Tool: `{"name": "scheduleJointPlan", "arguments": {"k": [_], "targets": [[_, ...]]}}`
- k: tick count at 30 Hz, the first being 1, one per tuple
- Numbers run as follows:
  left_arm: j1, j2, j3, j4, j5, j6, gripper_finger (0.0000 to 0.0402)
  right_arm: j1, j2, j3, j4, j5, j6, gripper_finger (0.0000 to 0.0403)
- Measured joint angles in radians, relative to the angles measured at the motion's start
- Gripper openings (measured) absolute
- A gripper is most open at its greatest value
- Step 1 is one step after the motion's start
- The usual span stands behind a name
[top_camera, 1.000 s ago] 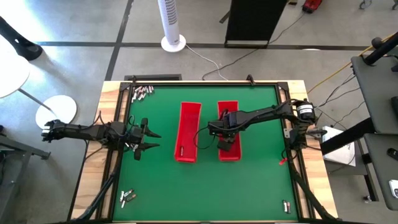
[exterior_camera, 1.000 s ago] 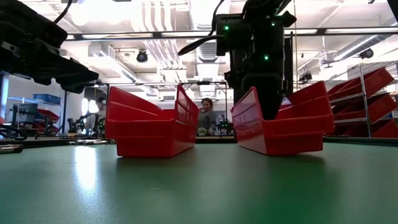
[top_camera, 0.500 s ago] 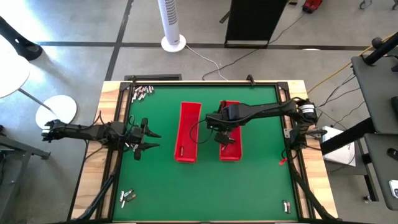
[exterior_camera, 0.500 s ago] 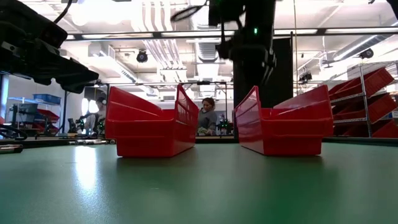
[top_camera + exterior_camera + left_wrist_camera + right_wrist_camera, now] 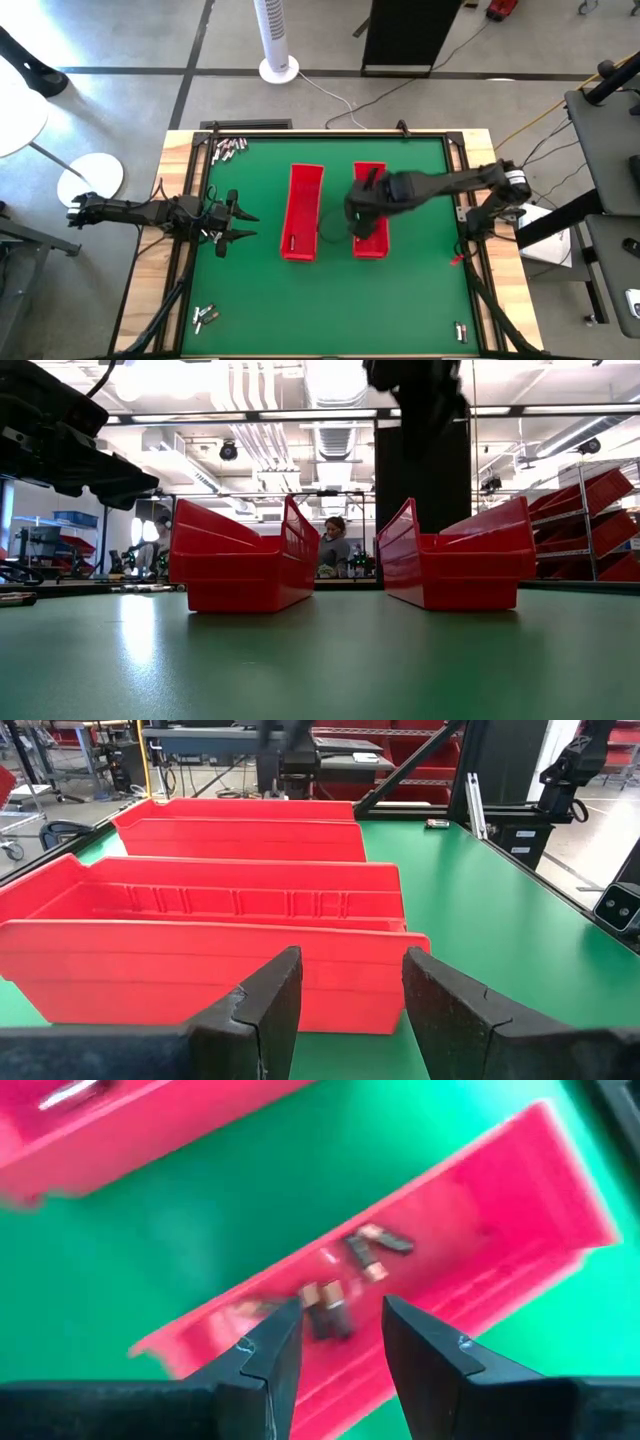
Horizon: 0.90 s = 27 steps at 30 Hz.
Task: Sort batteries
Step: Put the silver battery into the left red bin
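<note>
— Hovering above the right-hand red tray (image 5: 370,235), is the right claw (image 5: 332,1342) grasping anything?
— No; its fingers stand apart and empty. Several batteries (image 5: 345,1280) lie in that tray beneath it.
— And the left claw (image 5: 237,223)?
— Released, waiting at the table's (image 5: 400,300) left edge. More batteries (image 5: 227,148) lie at the table's corners.

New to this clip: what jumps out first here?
Two red trays lie side by side mid-table on the green mat. The right gripper hangs open above the right tray, which holds a few batteries. More batteries lie at the table's corners, and the left gripper waits open near the left edge.
</note>
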Motion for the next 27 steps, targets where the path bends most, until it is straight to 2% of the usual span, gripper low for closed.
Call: {"name": "scheduleJointPlan", "arguments": {"k": [4, 7, 15, 23, 27], "targets": [[0.000, 0.000, 0.000, 0.000, 0.000, 0.000, 0.0155, 0.118, 0.005, 0.000, 0.001, 0.065, 0.145, 0.0122], [0.000, 0.000, 0.000, 0.000, 0.000, 0.000, 0.0155, 0.209, 0.013, 0.000, -0.028, 0.066, 0.261, 0.0118], [0.000, 0.000, 0.000, 0.000, 0.000, 0.000, 0.0155, 0.465, 0.016, -0.014, -0.216, -0.068, 0.525, 0.0124], [0.000, 0.000, 0.000, 0.000, 0.000, 0.000, 0.0155, 0.634, 0.016, -0.140, -0.196, -0.332, 0.869, 0.0158], [0.000, 0.000, 0.000, 0.000, 0.000, 0.000, 0.0155, 0.670, 0.016, -0.235, -0.107, -0.563, 1.004, 0.0185]]}}
